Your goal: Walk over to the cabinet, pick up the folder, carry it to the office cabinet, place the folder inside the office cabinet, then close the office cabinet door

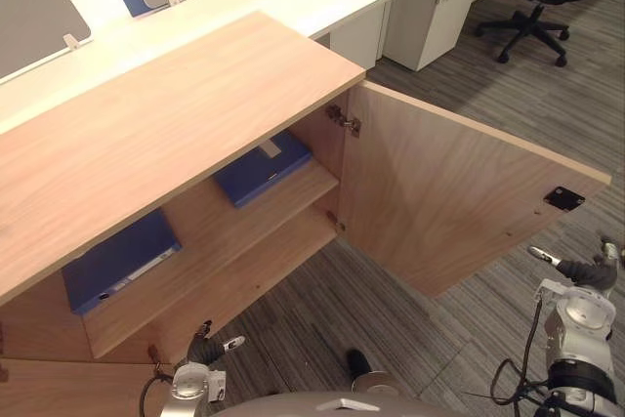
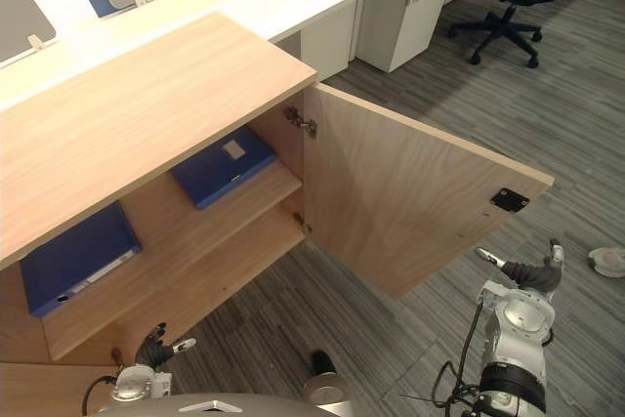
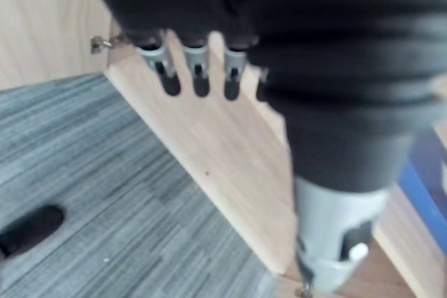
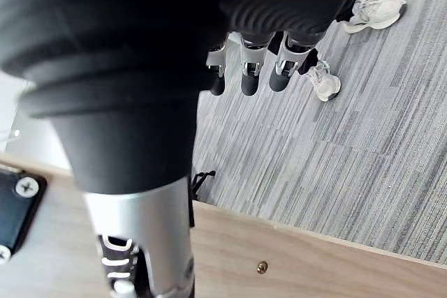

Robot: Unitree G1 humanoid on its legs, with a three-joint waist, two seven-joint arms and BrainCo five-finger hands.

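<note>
The right hand (image 2: 527,272) hangs released and empty just off the free edge of the open door (image 2: 410,192) of the light wooden office cabinet (image 1: 146,124). The left hand (image 2: 156,347), fingers (image 3: 199,75) slack and holding nothing, is low before the cabinet's bottom shelf (image 1: 254,280). Inside, on the upper shelf (image 1: 200,207), one flat blue folder (image 1: 262,168) lies near the hinge (image 1: 344,120), and a second blue folder (image 1: 117,263) lies further from the door.
</note>
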